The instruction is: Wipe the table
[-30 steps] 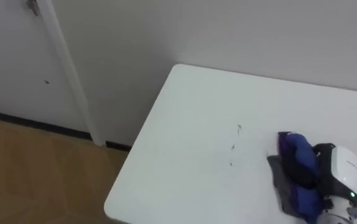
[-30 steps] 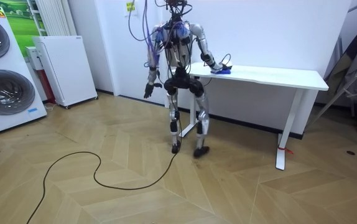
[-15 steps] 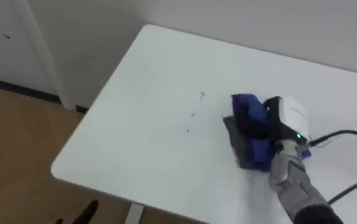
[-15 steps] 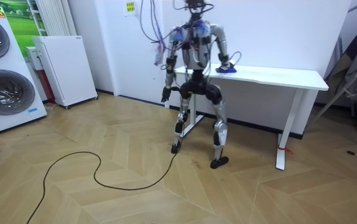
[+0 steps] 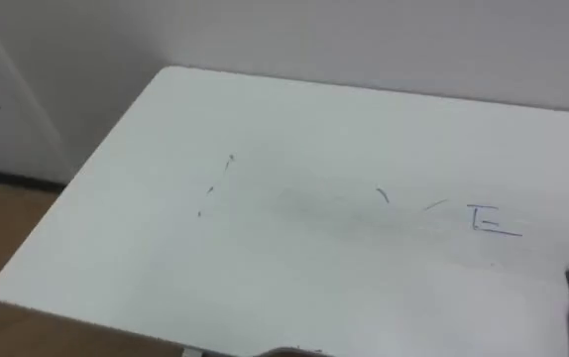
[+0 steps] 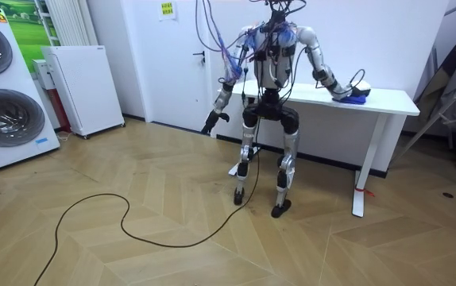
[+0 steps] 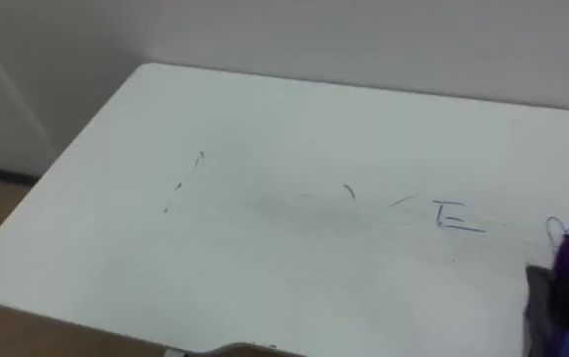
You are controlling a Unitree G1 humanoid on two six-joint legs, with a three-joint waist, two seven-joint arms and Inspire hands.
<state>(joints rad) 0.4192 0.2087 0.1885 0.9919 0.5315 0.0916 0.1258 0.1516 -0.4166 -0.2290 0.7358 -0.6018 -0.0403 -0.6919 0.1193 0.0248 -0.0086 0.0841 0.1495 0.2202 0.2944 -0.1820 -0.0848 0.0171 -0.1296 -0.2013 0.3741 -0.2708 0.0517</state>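
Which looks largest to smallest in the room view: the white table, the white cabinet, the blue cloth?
1. white table, clearly largest
2. white cabinet
3. blue cloth, a small lump on the table

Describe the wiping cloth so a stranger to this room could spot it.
Find the long white table against the wall. Toward its end on the room view's right, a blue cloth lies under the robot's right hand. Its only neighbours are thin pen marks.
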